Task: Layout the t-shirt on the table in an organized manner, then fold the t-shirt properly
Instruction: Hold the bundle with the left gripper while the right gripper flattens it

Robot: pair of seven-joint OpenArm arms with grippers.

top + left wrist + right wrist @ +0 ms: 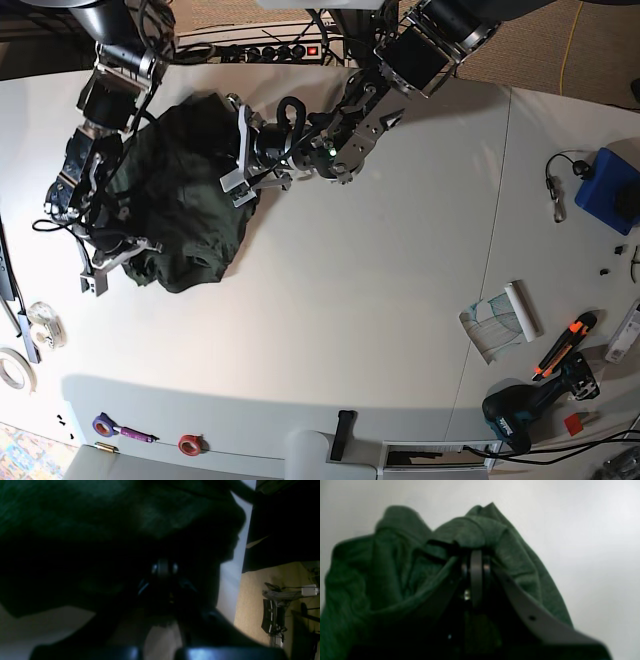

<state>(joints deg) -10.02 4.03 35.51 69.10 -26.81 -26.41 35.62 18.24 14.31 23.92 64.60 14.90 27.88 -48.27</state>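
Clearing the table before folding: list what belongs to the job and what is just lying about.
Job: t-shirt, right gripper, left gripper, table.
Lying about: drill, blue box, tape rolls, rolled paper, orange cutter.

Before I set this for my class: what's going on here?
Two robot arms are handling a green shirt, held up bunched over the table, not laid flat. The right gripper has its jaws shut on a fold of it. The left gripper is at the shirt's other edge; whether it grips is too dark to tell.
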